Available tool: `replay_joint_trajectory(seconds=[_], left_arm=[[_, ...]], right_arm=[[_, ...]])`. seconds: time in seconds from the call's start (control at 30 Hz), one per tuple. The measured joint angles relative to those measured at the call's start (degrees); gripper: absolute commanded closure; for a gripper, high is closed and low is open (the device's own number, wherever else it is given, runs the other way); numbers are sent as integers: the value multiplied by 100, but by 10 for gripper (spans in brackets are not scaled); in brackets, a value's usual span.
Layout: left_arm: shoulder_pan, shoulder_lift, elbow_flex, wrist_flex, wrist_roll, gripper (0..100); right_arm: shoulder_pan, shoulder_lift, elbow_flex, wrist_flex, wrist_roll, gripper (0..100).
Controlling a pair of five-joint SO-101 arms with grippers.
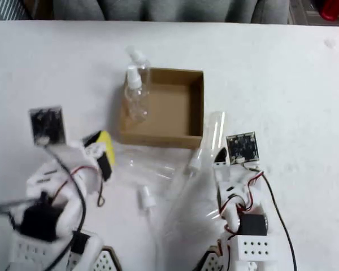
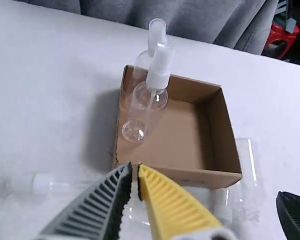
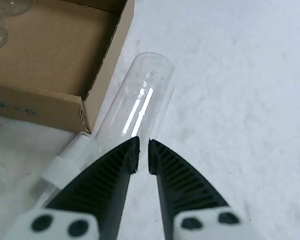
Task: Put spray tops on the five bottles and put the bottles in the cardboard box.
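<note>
The cardboard box (image 1: 158, 137) stands in the middle of the table. Two clear bottles (image 1: 135, 90) with white spray tops stand upright in its left side, also seen in the left wrist view as bottles (image 2: 149, 90). Another clear bottle (image 1: 210, 135) without a top lies just right of the box. My right gripper (image 3: 140, 152) is shut and empty, its tips just above this bottle (image 3: 140, 95) near a loose white top (image 3: 65, 162). My left gripper (image 2: 133, 174), grey and yellow, is shut and empty, close to the box's near wall (image 2: 180, 175).
More clear bottles (image 1: 150, 167) lie in front of the box, between the arms. A loose white spray top (image 1: 146, 196) with its tube lies there too. One capped bottle (image 2: 40, 184) lies near the left gripper. The table's far side and right side offer free room.
</note>
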Motion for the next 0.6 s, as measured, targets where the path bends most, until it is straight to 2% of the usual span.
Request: replay_joint_trajectory(seconds=[0.2,0.3,0.47,0.6], left_arm=[[299,2057,-721,0,633,976],[484,2804,-941,0,1292,946],[668,3007,-1143,97,2136,746],[677,3112,-1143,563,2514,760]], right_arm=[[0,0,0,0,18,984],[0,0,0,0,18,984],[0,0,0,0,18,984],[0,0,0,0,18,984]])
